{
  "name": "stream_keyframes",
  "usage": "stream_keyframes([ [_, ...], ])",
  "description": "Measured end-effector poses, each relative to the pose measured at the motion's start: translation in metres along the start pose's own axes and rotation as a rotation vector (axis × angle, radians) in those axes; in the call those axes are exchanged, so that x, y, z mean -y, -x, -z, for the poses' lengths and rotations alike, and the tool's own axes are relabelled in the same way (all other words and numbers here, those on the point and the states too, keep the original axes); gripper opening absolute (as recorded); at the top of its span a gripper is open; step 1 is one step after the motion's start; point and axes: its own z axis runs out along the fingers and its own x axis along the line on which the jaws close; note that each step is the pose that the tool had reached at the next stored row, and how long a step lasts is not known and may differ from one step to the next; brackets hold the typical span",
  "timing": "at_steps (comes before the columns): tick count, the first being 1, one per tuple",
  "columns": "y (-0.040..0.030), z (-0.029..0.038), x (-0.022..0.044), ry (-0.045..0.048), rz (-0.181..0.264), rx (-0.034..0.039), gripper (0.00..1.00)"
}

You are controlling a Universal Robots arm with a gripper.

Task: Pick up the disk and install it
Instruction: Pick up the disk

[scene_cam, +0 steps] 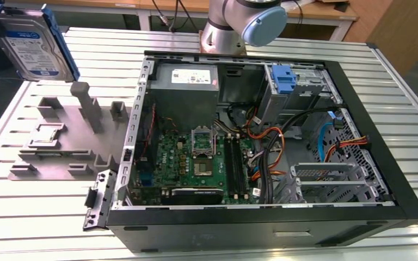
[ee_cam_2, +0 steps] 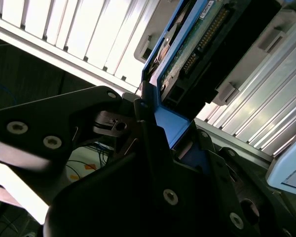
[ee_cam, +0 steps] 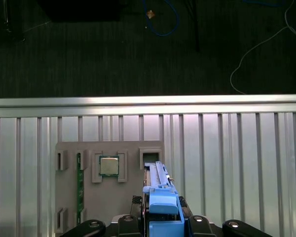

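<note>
You're in a robotics lab: ribbed aluminium table (scene_cam: 35, 223), opened black computer case (scene_cam: 267, 231), grey moulded fixture plate (scene_cam: 58, 162).

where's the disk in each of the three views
exterior view: the disk hangs at the exterior view's upper left, above the grey fixture
first wrist view: edge-on, blue carrier toward the camera, over the fixture
second wrist view: circuit-board side, clamped in the gripper
shared landmark: slatted table

Slatted metal table (scene_cam: 35, 217), grey fixture plate (scene_cam: 56, 163), open computer case (scene_cam: 267, 234) beside it
</note>
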Motion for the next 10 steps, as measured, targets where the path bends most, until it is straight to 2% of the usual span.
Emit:
stream_keyframes([
  [10,0.0001,0.0026,-0.0001,0.0000,0.000,0.0000,0.37],
])
